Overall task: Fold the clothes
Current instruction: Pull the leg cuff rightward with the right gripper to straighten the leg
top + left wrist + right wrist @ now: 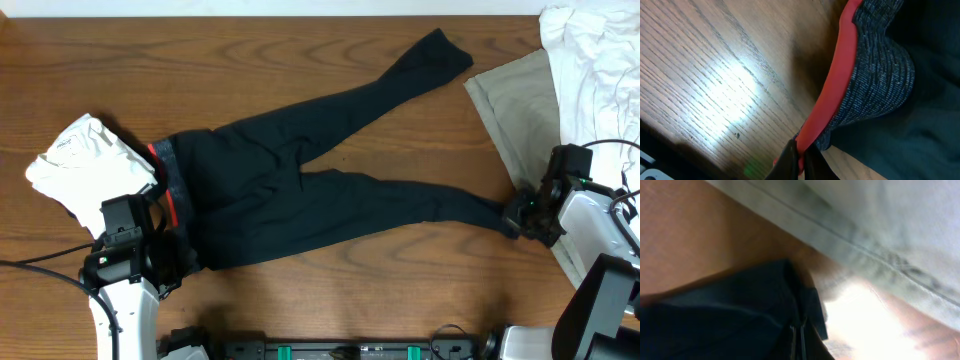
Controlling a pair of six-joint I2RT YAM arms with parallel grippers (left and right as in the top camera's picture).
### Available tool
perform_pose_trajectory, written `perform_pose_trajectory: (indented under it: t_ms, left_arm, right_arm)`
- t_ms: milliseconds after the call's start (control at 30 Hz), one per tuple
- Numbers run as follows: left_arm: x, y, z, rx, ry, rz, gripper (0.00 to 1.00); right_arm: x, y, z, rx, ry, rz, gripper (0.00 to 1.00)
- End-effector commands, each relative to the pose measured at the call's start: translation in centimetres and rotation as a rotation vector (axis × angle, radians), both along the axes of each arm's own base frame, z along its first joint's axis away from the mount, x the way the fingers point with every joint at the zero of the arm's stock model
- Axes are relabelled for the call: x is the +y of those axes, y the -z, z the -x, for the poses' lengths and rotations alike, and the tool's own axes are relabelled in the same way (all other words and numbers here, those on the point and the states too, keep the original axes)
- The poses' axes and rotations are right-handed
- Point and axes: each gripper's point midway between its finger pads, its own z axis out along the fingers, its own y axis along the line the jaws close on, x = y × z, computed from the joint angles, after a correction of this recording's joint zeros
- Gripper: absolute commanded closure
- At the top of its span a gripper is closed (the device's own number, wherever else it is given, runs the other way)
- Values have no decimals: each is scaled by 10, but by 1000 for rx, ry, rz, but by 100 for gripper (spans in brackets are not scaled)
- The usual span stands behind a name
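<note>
Fold set-up: the black trousers [280, 190] lie spread on the desk [300, 60], waistband [865, 85] to the left and legs to the right. Your left pincer [801, 159] pinches the waistband's red-lined corner, and your right pincer [799, 340] pinches the lower leg's hem [495, 213]. Lift both ends level and keep the cloth taut. Steer clear of the khaki cloth [515, 95].
</note>
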Motion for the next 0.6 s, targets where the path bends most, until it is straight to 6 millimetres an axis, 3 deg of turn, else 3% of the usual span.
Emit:
perform_pose_trajectory:
  t_ms: [0, 67, 200, 300, 400, 567]
  left_arm:
    - [2, 1, 2, 6, 9, -6, 94]
    - [2, 1, 2, 6, 9, -7, 94]
    - [2, 1, 2, 6, 9, -7, 94]
    - [2, 1, 2, 6, 9, -7, 94]
    - [2, 1, 2, 6, 9, -7, 94]
    - [2, 1, 2, 5, 9, -7, 94]
  right_arm:
    - [2, -6, -14, -51, -18, -29, 99]
    - [-1, -27, -36, -125, -47, -23, 99]
    - [-12, -89, -83, -270, -154, 34, 99]
    - [-30, -136, -103, -330, -170, 114, 99]
    - [-44, -161, -101, -326, -145, 157, 99]
    - [-53, -153, -77, -228, -125, 155, 99]
